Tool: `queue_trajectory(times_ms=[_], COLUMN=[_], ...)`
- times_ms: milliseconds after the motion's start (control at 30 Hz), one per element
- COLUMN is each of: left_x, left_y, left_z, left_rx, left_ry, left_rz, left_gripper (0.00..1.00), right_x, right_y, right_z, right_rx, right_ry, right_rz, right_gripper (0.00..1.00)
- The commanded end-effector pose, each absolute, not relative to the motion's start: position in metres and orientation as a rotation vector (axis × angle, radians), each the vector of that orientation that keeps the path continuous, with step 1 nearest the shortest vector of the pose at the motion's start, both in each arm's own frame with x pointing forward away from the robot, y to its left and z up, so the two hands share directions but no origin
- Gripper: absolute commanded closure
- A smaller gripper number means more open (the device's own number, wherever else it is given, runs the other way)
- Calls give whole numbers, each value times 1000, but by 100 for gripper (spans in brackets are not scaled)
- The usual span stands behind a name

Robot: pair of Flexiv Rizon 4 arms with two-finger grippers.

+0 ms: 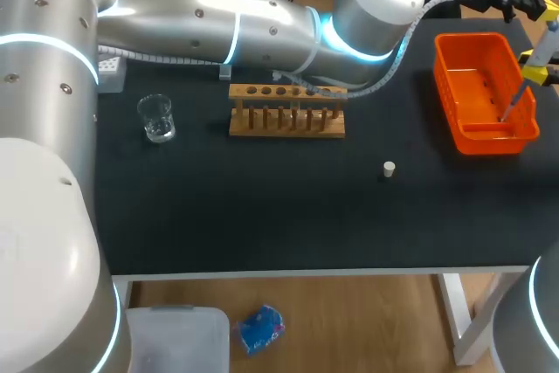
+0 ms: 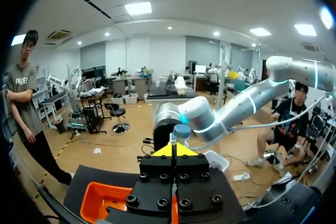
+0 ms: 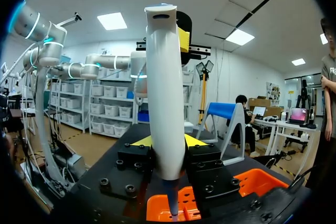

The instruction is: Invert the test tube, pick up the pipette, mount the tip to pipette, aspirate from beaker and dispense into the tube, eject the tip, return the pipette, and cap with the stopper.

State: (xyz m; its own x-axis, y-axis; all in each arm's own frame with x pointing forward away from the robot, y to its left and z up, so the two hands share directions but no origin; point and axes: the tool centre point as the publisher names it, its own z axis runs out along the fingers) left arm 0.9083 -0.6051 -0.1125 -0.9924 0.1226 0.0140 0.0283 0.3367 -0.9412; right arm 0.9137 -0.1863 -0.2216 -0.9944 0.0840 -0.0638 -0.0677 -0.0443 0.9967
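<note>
Black table: carries the task's things; both arms work over its right end.
Left arm: reaches from the left right across the back of the table.
Orange basket: right end of the table; no loose tip made out inside, so eject looks not yet done.
Wooden rack: mid table; test tube can't be made out, as the left arm crosses just above it.
Right end effector: grasping the pipette by its body, upright, over the orange basket.
Left end effector: clenched, nothing seen between its fingers; sits by the pipette's top, probably there to press the ejector.
Beaker: far left, well apart from the pipette; aspirate and dispense probably finished.
Stopper: loose on the table near the rack; capping not done.
Tip: mounted, pointing down into the basket; step in hand looks like eject, then return the pipette and cap.
</note>
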Motion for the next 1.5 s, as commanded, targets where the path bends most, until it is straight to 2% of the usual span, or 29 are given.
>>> queue_trajectory(times_ms=[33,967,1500], left_x=[910,910,911], left_y=[-610,-609,-605], left_z=[-124,-139,-96], left_rx=[-151,-118,-171], left_ry=[-2504,-2493,-2521], left_rz=[1736,1699,1763], left_gripper=[100,100,100], right_x=[917,917,917], right_y=[-187,-187,-187], right_z=[-212,-212,-212], right_rx=[11,11,11], right_ry=[2099,2099,2099], right_rz=[2202,2202,2202], right_gripper=[100,100,100])
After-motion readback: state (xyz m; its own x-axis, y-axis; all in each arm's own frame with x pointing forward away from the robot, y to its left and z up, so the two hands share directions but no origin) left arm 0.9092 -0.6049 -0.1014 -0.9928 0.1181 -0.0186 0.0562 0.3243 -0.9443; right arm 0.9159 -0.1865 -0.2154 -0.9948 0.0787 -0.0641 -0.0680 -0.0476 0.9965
